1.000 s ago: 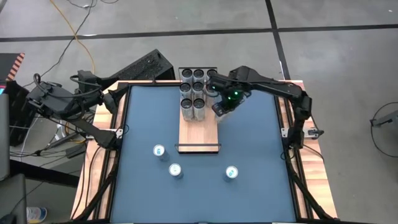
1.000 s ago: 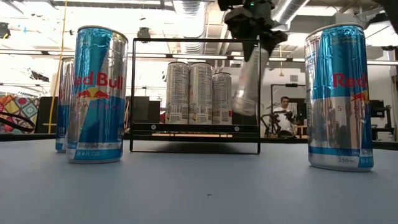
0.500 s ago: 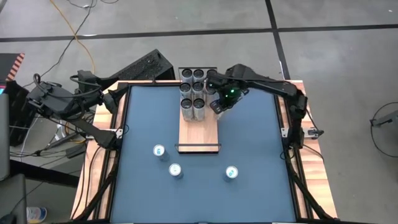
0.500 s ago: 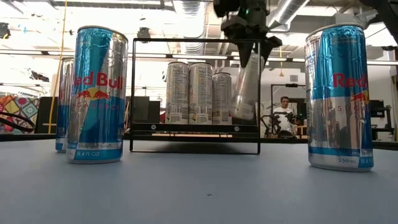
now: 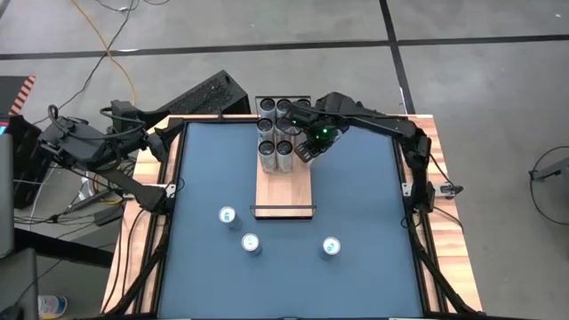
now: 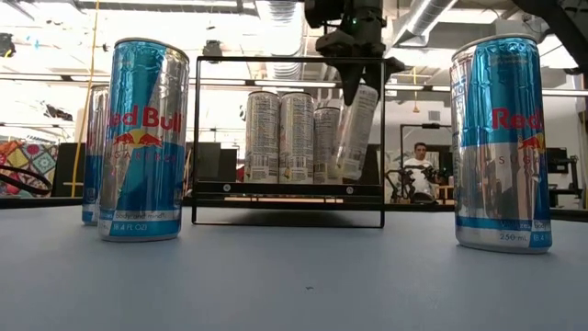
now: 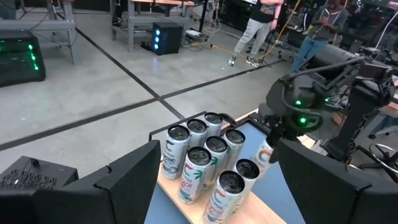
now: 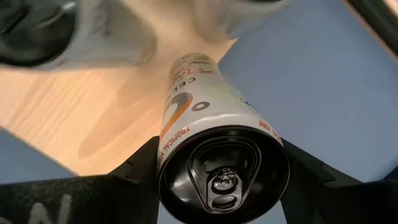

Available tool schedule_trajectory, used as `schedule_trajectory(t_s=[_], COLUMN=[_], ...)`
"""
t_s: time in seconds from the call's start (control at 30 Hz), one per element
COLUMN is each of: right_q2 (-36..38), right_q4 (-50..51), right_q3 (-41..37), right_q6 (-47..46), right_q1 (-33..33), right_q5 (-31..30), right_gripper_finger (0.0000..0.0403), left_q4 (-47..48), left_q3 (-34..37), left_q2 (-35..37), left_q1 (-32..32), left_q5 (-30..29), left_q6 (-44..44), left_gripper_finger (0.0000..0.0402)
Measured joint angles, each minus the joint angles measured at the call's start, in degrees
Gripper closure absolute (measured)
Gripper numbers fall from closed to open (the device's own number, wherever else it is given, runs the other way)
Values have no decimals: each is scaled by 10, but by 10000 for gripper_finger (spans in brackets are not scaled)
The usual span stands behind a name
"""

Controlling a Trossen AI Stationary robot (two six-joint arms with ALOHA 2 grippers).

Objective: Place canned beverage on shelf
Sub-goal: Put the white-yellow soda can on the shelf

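Seen from above, three blue cans stand nearest on the blue table (image 5: 356,196): one at about seven o'clock from the table's middle (image 5: 252,244), one just beyond it toward eight o'clock (image 5: 228,216), and one at five o'clock (image 5: 331,246). From table height two of these blue cans fill the sides of the view, at nine o'clock (image 6: 143,140) and three o'clock (image 6: 501,142). Past them lies the shelf (image 5: 284,188), a pale wooden board running from the table's middle toward twelve o'clock, with a thin black rail (image 5: 284,211) across its near end. Its near half is bare wood; a cluster of silver cans (image 5: 276,142) stands upright on its far half. At one o'clock from the table's middle, the right gripper (image 5: 307,149) holds a white can (image 6: 354,133) clamped by its top between the two fingers, at the cluster's right edge over the shelf's right side. The can hangs tilted, its bottom swung toward the standing cans and just above the board; whether it touches a neighbour cannot be told. The left gripper (image 5: 160,142) waits well apart at ten o'clock, off the table's far left corner, fingers spread wide and holding nothing.
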State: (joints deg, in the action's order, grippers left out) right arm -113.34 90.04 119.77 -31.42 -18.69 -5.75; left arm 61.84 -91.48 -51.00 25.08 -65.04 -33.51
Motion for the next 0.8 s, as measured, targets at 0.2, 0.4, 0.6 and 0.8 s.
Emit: schedule_trajectory(t_s=[0.2, 0.4, 0.6, 0.8], right_q2=[-3, -4, -4, -4], right_q4=[1, 1, 0, 0], right_q3=[0, 0, 0, 0], right_q6=[0, 0, 0, -4], right_q1=[0, 5, 5, 7], right_q5=[-6, -1, -4, -5], right_gripper_finger=[178, 178, 178, 178], left_q4=[2, 2, 2, 2], left_q3=[0, 0, 0, 0], left_q2=[0, 0, 0, 0], left_q1=[0, 0, 0, 0], left_q5=[-2, -2, -3, -3], left_q6=[0, 0, 0, 2], left_gripper_finger=[93, 93, 93, 93])
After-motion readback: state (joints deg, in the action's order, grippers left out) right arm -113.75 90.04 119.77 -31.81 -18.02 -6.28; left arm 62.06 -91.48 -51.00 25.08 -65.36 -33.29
